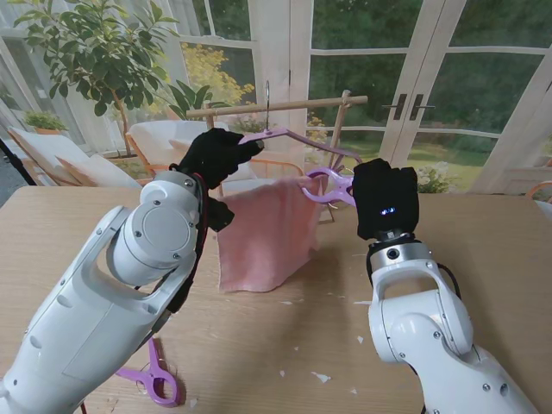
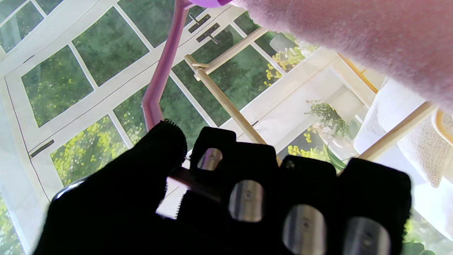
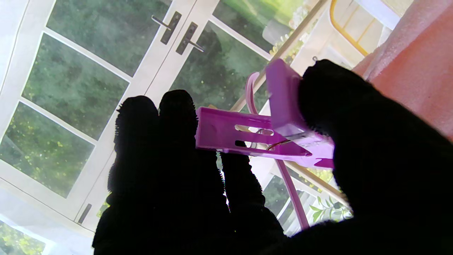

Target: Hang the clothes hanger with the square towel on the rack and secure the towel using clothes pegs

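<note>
Spare purple peg [image 1: 153, 378] lies on table [image 1: 285, 345], nearer to you, by left arm. Your left hand [image 1: 214, 153] is up high, fingers [image 2: 247, 184] closed on purple hanger [image 1: 297, 138]. Hanger hook sits at wooden rack [image 1: 276, 107] bar; can't tell if it hangs there. Pink towel [image 1: 263, 233] drapes over hanger, bottom edge hanging above table. Your right hand [image 1: 385, 198] is beside towel's right top corner, thumb and fingers squeezing second purple peg [image 3: 262, 136]. That peg's jaws sit right at towel edge.
</note>
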Tool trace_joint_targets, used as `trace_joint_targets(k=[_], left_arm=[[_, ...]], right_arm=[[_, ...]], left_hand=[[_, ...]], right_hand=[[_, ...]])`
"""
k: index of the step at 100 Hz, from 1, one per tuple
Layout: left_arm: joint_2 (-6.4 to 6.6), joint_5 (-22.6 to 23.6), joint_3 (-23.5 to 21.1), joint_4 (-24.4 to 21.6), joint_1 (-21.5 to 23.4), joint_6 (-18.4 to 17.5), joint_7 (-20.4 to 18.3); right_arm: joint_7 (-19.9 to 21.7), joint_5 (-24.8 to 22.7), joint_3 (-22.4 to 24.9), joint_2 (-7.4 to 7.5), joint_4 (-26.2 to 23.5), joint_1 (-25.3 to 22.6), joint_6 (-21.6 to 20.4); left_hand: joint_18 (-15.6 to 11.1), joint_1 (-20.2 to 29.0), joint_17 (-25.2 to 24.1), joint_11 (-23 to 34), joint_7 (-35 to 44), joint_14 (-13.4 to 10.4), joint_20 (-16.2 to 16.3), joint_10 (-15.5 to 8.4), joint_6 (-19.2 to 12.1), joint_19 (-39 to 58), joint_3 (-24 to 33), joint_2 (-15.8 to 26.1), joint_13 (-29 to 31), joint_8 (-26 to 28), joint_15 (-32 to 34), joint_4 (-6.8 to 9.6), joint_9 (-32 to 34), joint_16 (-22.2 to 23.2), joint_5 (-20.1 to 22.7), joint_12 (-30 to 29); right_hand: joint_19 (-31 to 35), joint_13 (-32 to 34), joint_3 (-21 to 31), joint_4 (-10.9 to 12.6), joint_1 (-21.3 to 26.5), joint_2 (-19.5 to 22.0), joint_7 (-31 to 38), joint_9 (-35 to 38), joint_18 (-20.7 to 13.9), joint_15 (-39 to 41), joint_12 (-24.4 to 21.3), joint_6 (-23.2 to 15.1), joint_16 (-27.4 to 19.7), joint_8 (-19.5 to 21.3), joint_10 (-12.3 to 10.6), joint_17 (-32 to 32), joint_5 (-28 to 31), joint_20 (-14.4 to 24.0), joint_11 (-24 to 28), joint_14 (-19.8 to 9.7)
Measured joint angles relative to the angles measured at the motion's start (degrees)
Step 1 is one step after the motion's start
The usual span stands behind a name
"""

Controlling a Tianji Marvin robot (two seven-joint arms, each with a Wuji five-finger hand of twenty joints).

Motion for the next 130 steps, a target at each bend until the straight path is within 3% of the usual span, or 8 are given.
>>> trace_joint_targets(k=[15,18,68,118,130], left_arm=[[0.00,0.0,0.3,-0.2,-0.1,0.3,0.0],[0.00,0.0,0.3,-0.2,-0.1,0.4,0.0],[0.26,-0.1,0.5,-1.0,-0.2,0.3,-1.4],[0.39,-0.1,1.5,-3.7,0.5,0.6,-1.6],[0.40,-0.1,1.6,-3.7,0.5,0.7,-1.7]], right_arm=[[0.8,-0.6,0.0,-0.01,0.3,0.4,-0.9],[0.8,-0.8,0.0,-0.01,0.3,0.4,-1.0],[-0.8,-4.6,-2.2,0.02,2.5,3.0,-0.6],[2.2,-5.2,-2.7,-0.03,4.4,5.0,-1.7],[2.8,-5.0,-2.7,-0.01,4.3,5.0,-2.5]], left_hand=[[0.0,0.0,0.0,0.0,0.0,0.0,0.0,0.0,0.0,0.0,-0.1,0.0,0.0,0.0,0.0,0.00,0.0,0.0,0.0,0.0],[0.0,0.0,0.0,0.0,0.0,0.0,0.0,0.0,0.0,0.0,-0.1,0.0,0.0,0.0,0.0,0.00,0.0,0.0,0.0,0.0],[-0.2,0.0,0.0,0.0,0.0,-0.1,0.0,0.0,0.0,0.0,-0.5,0.0,0.0,0.0,0.0,0.00,0.0,-0.1,0.0,-0.1],[-0.6,1.0,0.3,0.0,0.0,-0.3,0.0,0.0,0.0,0.0,-1.1,0.0,0.0,0.0,0.1,0.49,0.0,-0.6,0.0,-0.5],[-0.6,1.1,0.4,0.0,0.0,-0.3,0.0,0.0,0.0,0.0,-1.1,0.0,0.0,0.0,0.1,0.71,0.0,-0.6,0.0,-0.5]], right_hand=[[1.3,0.6,0.0,-0.1,2.2,-0.7,1.2,0.1,0.0,1.3,1.0,0.0,0.6,-0.2,0.1,0.6,0.0,0.0,0.0,-0.1],[1.5,0.7,0.0,-1.2,2.3,-0.7,1.7,0.6,0.0,1.6,1.3,0.0,0.9,-0.2,0.1,0.7,0.1,0.0,0.0,-0.1],[8.3,2.0,0.0,-1.2,3.0,-0.7,3.7,1.8,-0.3,9.3,5.8,-0.1,4.6,-0.7,0.3,2.5,0.5,0.0,0.0,-0.7],[9.0,2.0,0.0,-1.2,3.6,-0.7,4.3,1.9,-0.7,9.3,6.2,-0.1,4.7,-2.0,0.7,2.7,0.5,0.0,0.0,-1.0],[8.0,-2.9,-0.5,-1.1,-4.8,-0.5,-3.4,-1.2,-2.1,3.8,4.4,-0.1,4.7,-0.7,0.9,0.2,1.1,0.0,0.0,-1.0]])
